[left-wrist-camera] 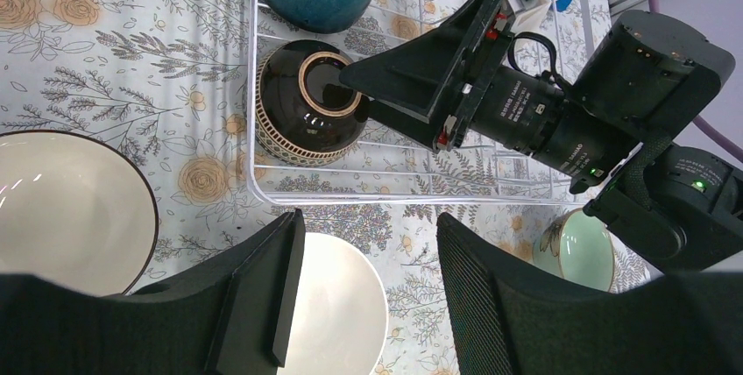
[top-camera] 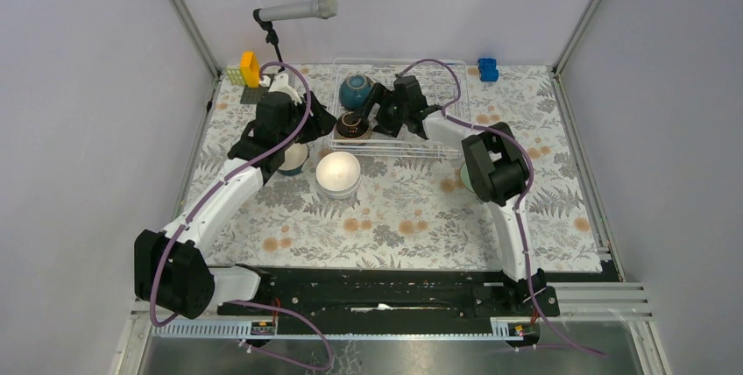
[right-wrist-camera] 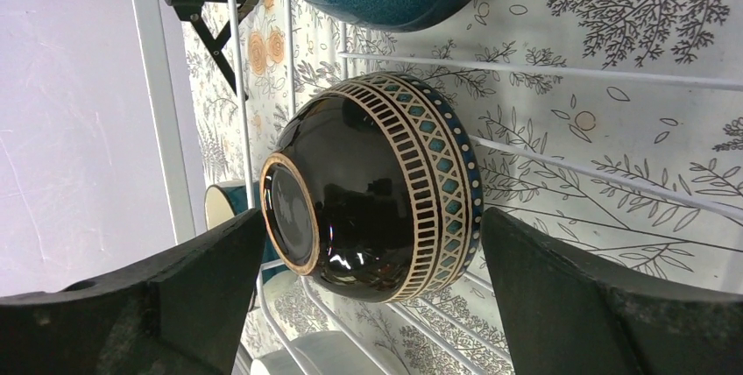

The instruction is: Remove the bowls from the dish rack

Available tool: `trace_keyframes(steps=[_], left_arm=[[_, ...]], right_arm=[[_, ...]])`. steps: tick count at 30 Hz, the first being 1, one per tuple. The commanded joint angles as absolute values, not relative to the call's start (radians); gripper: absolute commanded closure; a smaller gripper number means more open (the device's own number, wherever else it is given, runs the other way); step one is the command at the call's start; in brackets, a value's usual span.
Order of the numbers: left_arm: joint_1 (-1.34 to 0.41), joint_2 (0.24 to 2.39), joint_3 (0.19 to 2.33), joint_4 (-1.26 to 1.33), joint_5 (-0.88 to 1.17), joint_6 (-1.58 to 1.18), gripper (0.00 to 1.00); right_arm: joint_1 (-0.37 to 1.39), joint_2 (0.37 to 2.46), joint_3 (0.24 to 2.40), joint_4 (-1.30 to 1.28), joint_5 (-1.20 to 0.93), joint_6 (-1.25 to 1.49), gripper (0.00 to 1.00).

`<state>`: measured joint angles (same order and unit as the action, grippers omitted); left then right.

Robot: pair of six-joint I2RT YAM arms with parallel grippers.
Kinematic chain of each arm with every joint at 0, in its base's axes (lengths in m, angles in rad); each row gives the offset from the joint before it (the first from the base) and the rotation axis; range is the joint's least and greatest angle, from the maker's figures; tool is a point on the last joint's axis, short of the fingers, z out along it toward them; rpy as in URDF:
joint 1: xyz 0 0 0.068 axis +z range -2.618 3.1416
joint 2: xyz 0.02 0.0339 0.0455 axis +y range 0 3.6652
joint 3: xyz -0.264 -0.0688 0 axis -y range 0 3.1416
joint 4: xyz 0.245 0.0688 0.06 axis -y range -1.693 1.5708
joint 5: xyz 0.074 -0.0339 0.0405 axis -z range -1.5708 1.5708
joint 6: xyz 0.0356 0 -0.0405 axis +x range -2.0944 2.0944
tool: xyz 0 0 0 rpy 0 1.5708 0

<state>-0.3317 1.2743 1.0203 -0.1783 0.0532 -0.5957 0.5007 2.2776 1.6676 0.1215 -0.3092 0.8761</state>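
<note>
I see the dark brown bowl [right-wrist-camera: 377, 187] lying upside down in the 8 o'clock corner of the dish rack [left-wrist-camera: 394, 202], with a teal bowl [top-camera: 356, 90] just beyond it at its 12 o'clock. My right gripper [right-wrist-camera: 372, 217] reaches in from 3 o'clock, released, its fingers spread to either side of the brown bowl with a gap on each side. Out on the tabletop [top-camera: 394, 217], a white bowl [top-camera: 338, 173] sits at the brown bowl's 6 o'clock and a mint bowl [top-camera: 464, 178] at its 4 o'clock, and my left gripper [left-wrist-camera: 368, 279] hangs over the white bowl, parted and grasping nothing.
</note>
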Motion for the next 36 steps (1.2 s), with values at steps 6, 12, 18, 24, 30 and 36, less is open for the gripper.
trace_keyframes(steps=[6,12,18,24,30,36], left_arm=[[-0.326,1.252,1.014,-0.135,0.063,-0.591,0.38],[-0.327,1.252,1.015,-0.135,0.067,-0.591,0.38],[-0.327,1.245,1.013,-0.137,0.063,-0.591,0.38],[-0.328,1.238,1.012,-0.138,0.068,-0.593,0.38],[-0.326,1.232,1.013,-0.146,0.062,-0.588,0.38],[-0.327,1.232,1.018,-0.153,0.055,-0.582,0.38]], right_arm=[[0.487,2.351,1.8,-0.065,-0.273,0.825,0.0],[0.489,2.353,1.802,-0.08,-0.253,0.82,0.0],[0.491,2.372,1.84,-0.136,-0.207,0.781,0.0],[0.491,2.385,1.796,-0.025,-0.329,0.874,0.0],[0.487,2.358,1.763,0.064,-0.373,0.904,0.05],[0.471,2.296,1.689,0.18,-0.429,0.956,0.25]])
